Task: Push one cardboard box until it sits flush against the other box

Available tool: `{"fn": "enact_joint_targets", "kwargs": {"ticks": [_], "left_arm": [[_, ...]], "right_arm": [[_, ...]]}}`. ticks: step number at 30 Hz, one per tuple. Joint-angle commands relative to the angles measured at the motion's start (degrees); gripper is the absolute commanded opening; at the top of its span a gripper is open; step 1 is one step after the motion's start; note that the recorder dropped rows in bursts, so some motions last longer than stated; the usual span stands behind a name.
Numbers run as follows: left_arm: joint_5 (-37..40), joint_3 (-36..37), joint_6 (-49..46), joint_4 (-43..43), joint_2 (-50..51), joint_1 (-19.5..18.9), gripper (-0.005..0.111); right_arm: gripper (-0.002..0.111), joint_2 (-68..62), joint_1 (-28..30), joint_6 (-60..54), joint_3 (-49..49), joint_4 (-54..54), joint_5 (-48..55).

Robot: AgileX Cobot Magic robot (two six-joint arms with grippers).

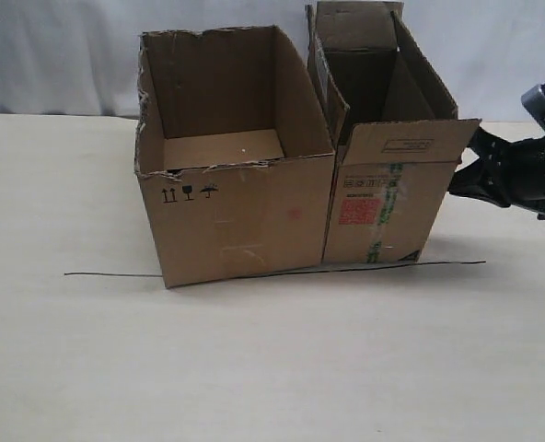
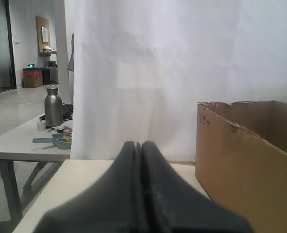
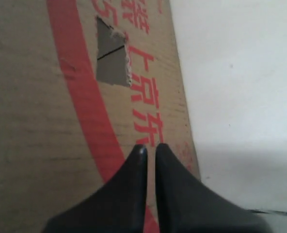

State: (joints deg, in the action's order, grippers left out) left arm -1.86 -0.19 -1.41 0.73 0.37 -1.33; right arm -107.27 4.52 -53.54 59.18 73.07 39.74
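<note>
The cardboard box [image 1: 383, 198], narrow with raised flaps, a red label and green-printed tape, stands right of the other box [image 1: 236, 216], the wider one with a ragged rim. No gap shows between their front corners. My right gripper [image 1: 455, 182] is at the narrow box's right side; in the right wrist view its shut fingertips [image 3: 151, 146] rest against that box's red-printed wall [image 3: 46, 97]. The left gripper [image 2: 138, 143] is shut and holds nothing, with the wide box's wall [image 2: 245, 160] off to one side. The exterior view does not show the left gripper.
A thin black line [image 1: 272, 270] runs across the cream table [image 1: 254, 368] under the boxes' front edges. A white curtain hangs behind. In the left wrist view a side table carries a metal bottle [image 2: 53, 107] and small items beyond the table's edge.
</note>
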Motion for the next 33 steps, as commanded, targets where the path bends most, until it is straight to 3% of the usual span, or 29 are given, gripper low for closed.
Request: {"fn": "enact_joint_targets", "kwargs": {"ticks": [1, 15, 23, 28, 33], "left_arm": [[-0.3, 0.19, 0.15, -0.22, -0.21, 0.41, 0.0], [-0.3, 0.19, 0.15, -0.22, -0.21, 0.41, 0.0], [-0.3, 0.19, 0.15, -0.22, -0.21, 0.41, 0.0], [-0.3, 0.19, 0.15, -0.22, -0.21, 0.41, 0.0], [-0.3, 0.19, 0.15, -0.22, -0.21, 0.41, 0.0]], "right_arm": [[0.005, -0.81, 0.27, 0.38, 0.45, 0.05, 2.78], [0.005, -0.81, 0.02, 0.38, 0.45, 0.17, 7.02], [0.005, -0.81, 0.15, 0.38, 0.8, 0.17, 1.05], [0.005, -1.72, 0.15, 0.38, 4.25, 0.17, -5.72], [0.005, -6.88, 0.28, 3.41, 12.34, 0.17, 0.03]]}}
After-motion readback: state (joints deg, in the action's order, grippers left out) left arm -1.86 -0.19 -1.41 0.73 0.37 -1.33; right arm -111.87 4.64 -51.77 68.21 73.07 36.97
